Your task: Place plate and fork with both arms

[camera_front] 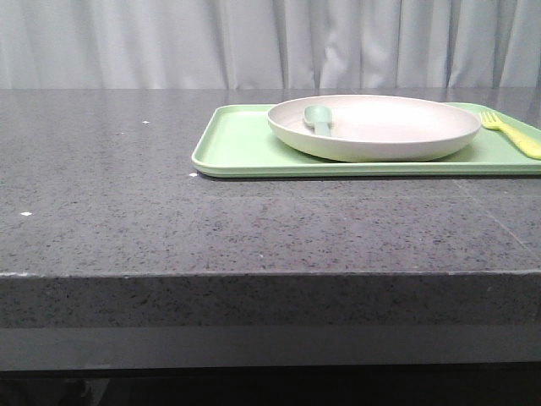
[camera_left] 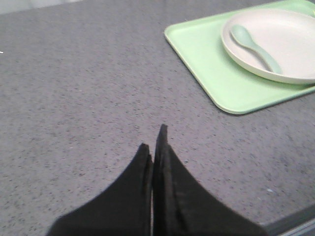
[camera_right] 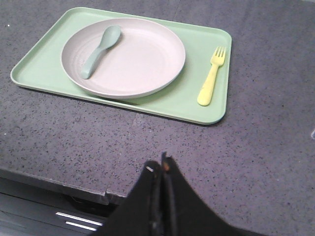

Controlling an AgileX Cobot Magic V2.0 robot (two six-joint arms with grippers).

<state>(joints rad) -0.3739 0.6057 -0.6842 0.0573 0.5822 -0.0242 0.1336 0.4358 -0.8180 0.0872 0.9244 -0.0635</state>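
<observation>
1. My left gripper hangs above bare counter, its jaws pressed together with nothing between them; the tray's near corner lies toward two o'clock from it in the left wrist view.
2. The light green tray lies flat on the dark speckled counter, right of centre in the front view.
3. The plate sits on the tray, toward its left and middle.
4. A pale teal spoon rests inside the plate, at about nine o'clock from its centre.
5. The fork lies on the tray at three o'clock from the plate, apart from its rim, tines pointing away from me.
6. My right gripper hovers over the counter near its front edge, jaws closed and empty, the tray at twelve o'clock.
</observation>
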